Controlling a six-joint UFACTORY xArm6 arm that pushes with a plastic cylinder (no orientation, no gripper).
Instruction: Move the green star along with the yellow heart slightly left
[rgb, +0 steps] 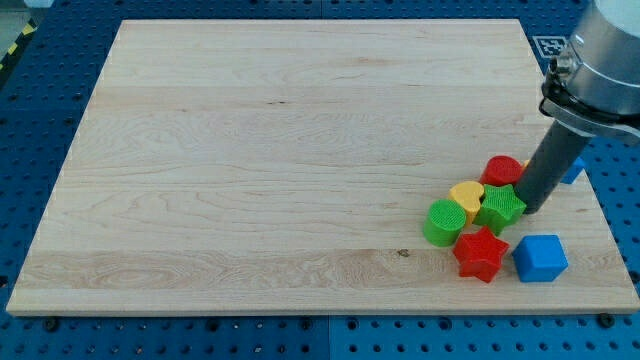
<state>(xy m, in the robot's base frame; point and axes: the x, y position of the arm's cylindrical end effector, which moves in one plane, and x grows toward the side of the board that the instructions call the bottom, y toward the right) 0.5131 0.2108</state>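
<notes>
The green star (500, 207) lies at the view's lower right on the wooden board (250, 150). The yellow heart (466, 195) touches its left side. My tip (526, 211) stands right against the green star's right side. A green round block (443, 222) sits just left of and below the heart. A red round block (502, 170) sits above the star, partly behind my rod.
A red star (480, 253) lies below the green star and a blue cube (540, 258) to its right. Another blue block (573, 168) peeks out behind the rod near the board's right edge. Most of the blocks cluster tightly.
</notes>
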